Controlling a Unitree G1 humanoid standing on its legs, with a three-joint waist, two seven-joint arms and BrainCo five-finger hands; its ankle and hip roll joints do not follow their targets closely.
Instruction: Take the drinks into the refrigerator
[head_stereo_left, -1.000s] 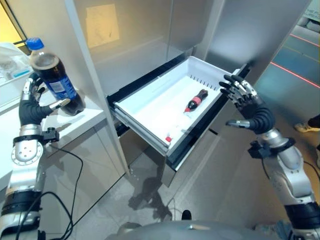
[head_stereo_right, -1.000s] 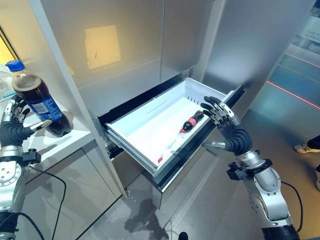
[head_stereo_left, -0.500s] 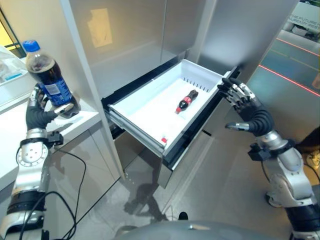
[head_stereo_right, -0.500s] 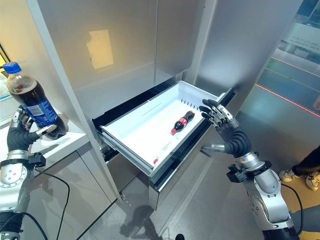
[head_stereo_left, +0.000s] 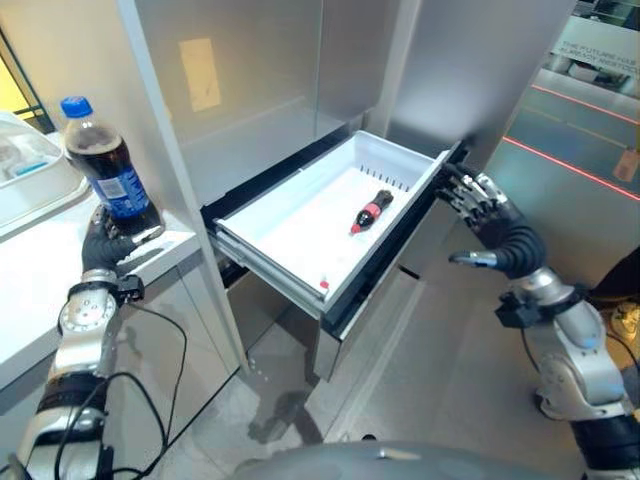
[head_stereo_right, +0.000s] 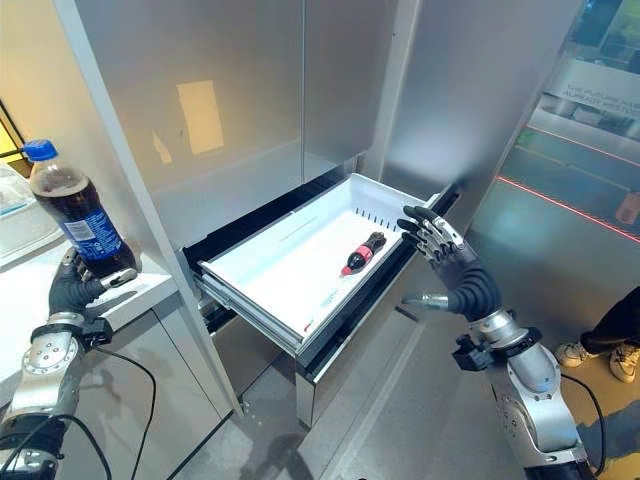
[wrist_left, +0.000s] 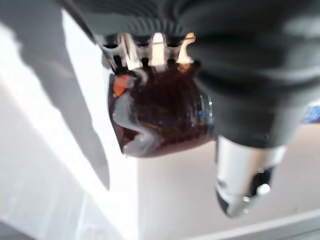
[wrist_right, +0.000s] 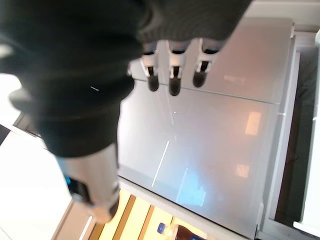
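— Where's your drink?

— Your left hand (head_stereo_left: 103, 246) is curled round the base of the big cola bottle (head_stereo_left: 108, 170), upright over the white counter (head_stereo_left: 40, 290) beside the refrigerator (head_stereo_right: 230, 90). Its blue label is too small to read. Your left wrist view shows the fingers (wrist_left: 131, 50) wrapping the dark base.

— And the drawer?

— The drawer (head_stereo_left: 290, 215) stands pulled out, a small red-labelled bottle (head_stereo_left: 370, 211) lying inside with a clear, red-capped one beside it. Your right hand (head_stereo_right: 452, 268) hovers spread beside the front edge, holding nothing.

Dark cola bottle (head_stereo_left: 108, 168) w/ blue cap, white drawer (head_stereo_left: 300, 215)
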